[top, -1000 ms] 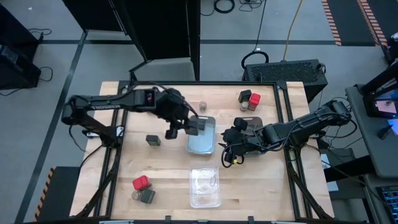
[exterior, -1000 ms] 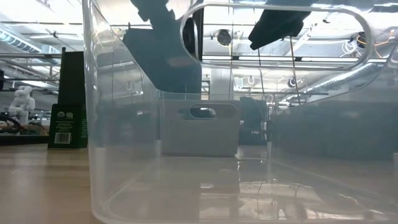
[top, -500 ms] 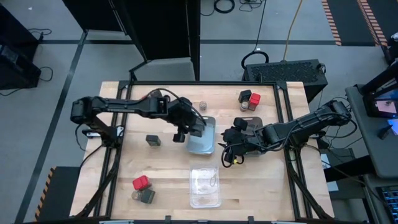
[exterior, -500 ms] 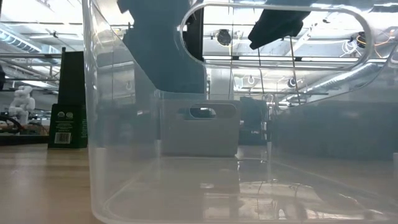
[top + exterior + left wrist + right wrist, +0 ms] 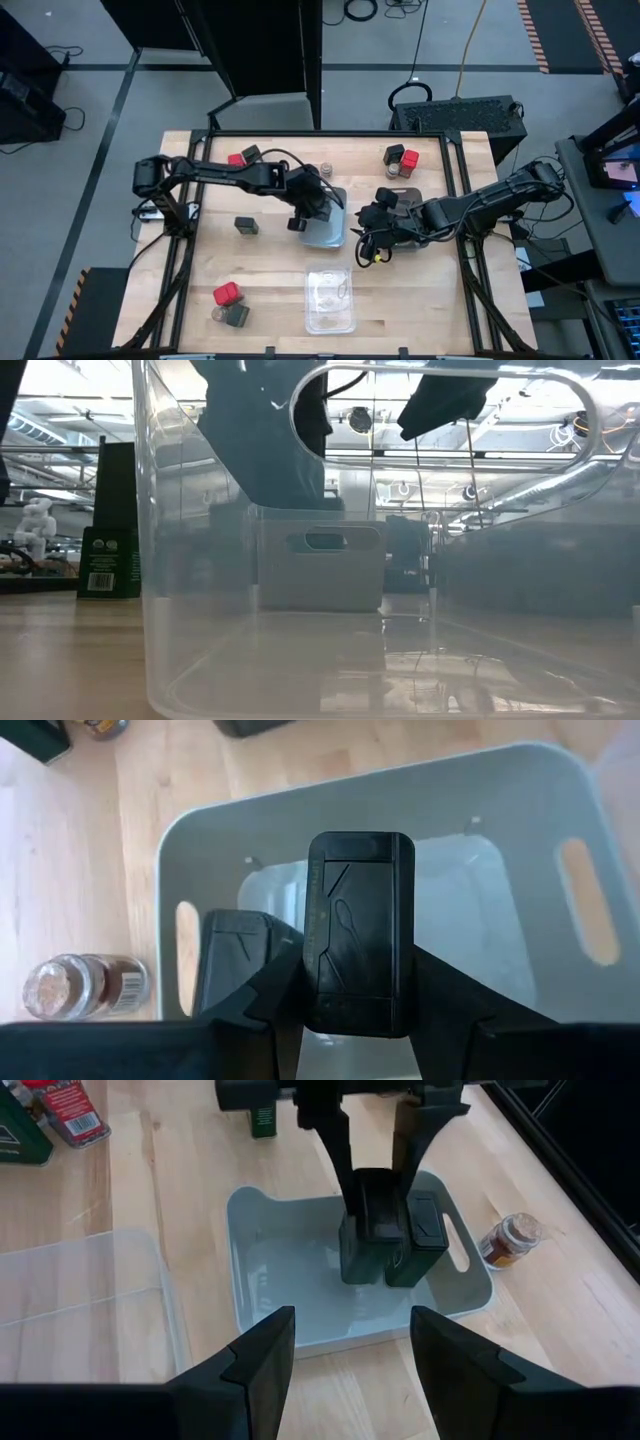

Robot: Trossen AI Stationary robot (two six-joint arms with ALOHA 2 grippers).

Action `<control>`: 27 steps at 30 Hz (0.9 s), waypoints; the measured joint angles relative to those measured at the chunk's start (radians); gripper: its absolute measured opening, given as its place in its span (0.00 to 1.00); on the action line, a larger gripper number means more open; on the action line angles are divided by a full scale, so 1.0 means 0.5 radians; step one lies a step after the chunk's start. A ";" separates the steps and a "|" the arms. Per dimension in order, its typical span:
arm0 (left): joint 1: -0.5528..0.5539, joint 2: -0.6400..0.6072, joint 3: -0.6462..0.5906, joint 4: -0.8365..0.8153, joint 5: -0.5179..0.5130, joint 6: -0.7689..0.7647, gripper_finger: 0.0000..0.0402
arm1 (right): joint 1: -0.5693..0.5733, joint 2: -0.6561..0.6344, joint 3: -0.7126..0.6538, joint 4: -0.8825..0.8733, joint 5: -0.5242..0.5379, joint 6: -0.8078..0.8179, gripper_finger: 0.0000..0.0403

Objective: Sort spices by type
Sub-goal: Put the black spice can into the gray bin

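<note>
My left gripper (image 5: 303, 208) reaches down into the smoky grey tray (image 5: 336, 240), shut on a dark grey spice block (image 5: 360, 930). A second dark block (image 5: 426, 1230) stands inside the tray next to it. A brown-topped jar (image 5: 510, 1240) lies on the table beside the tray's far end. My right gripper (image 5: 350, 1350) hangs open and empty above the tray's right side. More spices sit in groups at the far left (image 5: 241, 157), the far right (image 5: 401, 160) and the near left (image 5: 229, 302). A lone dark block (image 5: 246, 226) stands left of the tray. My left gripper pinches the dark block by its two opposite sides (image 5: 322, 982) between its two fingers, at the block's upper part. The fingers (image 5: 343, 1150) come from above, slanting down. The block stands upright inside the tray walls; whether its bottom touches the tray floor I cannot tell.
A clear plastic tray (image 5: 330, 300) lies near the table's front edge, and the low view looks through its wall (image 5: 150, 560). A single jar (image 5: 325, 168) stands behind the smoky tray. Bare wood shows between the trays and the table's left edge.
My left gripper has sunk into the smoky tray with the dark block, shifting a little toward the table's right edge as the arm stretched out. The block has stayed upright in the hold. The lowered arm has uncovered the red and dark blocks at the far left.
</note>
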 joint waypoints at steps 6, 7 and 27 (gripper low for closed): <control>0.047 -0.001 0.000 -0.024 -0.003 0.013 0.35 | 0.000 0.000 0.000 -0.002 0.001 -0.001 0.46; 0.060 -0.001 0.000 -0.024 -0.003 0.011 0.35 | 0.000 0.000 0.000 -0.002 0.002 -0.003 0.46; 0.140 0.103 0.003 0.019 0.006 -0.135 0.35 | 0.000 0.000 0.000 -0.004 0.003 -0.008 0.46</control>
